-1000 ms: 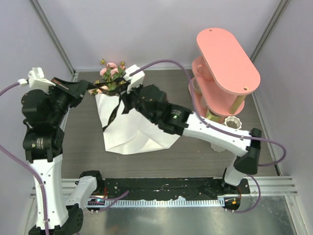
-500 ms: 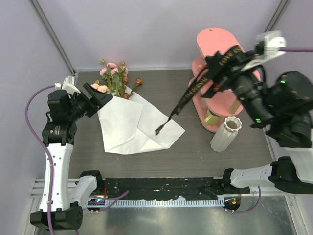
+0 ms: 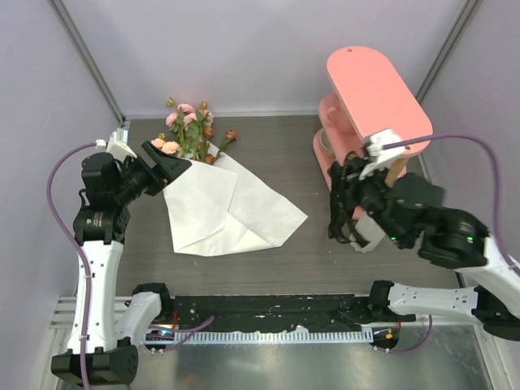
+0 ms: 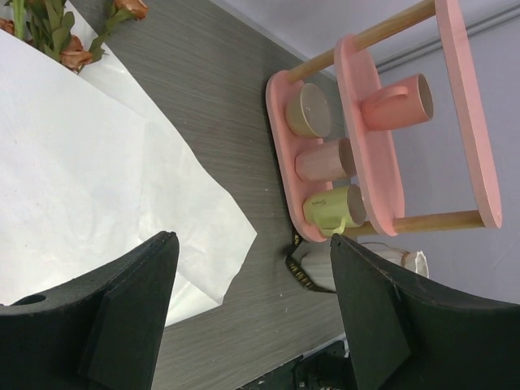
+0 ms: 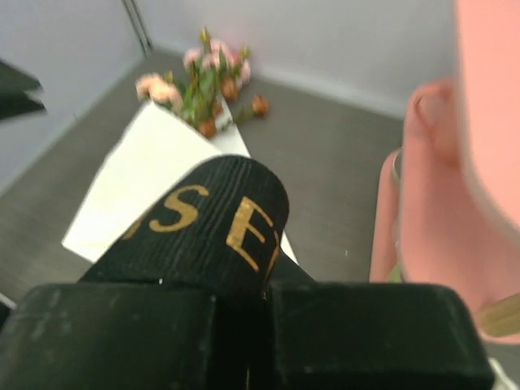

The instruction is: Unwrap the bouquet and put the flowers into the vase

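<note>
The flowers (image 3: 191,130) lie at the far left of the surface (image 3: 301,252), near the back wall, at the far corner of the unfolded white paper (image 3: 223,207). The left jaws stand wide just beside the paper's left edge. The right jaws pinch a black ribbon (image 5: 219,219) with gold lettering, close by the vase (image 4: 321,260) and pink shelf (image 3: 378,89).
</note>
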You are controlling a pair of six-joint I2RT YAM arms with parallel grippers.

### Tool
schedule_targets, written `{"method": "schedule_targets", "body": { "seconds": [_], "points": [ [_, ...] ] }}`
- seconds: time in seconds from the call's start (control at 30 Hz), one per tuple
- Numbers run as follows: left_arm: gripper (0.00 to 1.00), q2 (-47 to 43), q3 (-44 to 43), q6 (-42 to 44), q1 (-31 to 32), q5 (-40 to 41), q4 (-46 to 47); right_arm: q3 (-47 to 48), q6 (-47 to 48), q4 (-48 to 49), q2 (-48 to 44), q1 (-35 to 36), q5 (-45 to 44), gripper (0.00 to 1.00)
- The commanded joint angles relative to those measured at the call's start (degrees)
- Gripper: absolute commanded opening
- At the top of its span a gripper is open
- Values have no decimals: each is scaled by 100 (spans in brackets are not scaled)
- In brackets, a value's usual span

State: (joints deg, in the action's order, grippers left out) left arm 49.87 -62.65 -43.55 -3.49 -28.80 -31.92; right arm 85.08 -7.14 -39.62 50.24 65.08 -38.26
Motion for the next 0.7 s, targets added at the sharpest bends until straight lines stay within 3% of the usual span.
{"method": "schedule_targets", "body": {
  "seconds": [0.0,0.2,0.33,0.5,0.67],
  "points": [
    [79,-179,-124,127,6,-162,55,-553,-850,-142,-233,14,-94,1],
    [80,-223,-11,128,-3,-126,54,-974,-1544,-906,-655,14,232,1],
    [79,-249,139,13,-3,-179,169,-1923,-2649,-715,-665,14,380,1],
    [79,-337,131,101,-3,-214,-68,-2504,-4215,-1433,-120,13,-365,1],
    [79,-285,148,285,-3,-267,-393,-3119,-5479,-1812,-146,13,-507,1]
  ]
}}
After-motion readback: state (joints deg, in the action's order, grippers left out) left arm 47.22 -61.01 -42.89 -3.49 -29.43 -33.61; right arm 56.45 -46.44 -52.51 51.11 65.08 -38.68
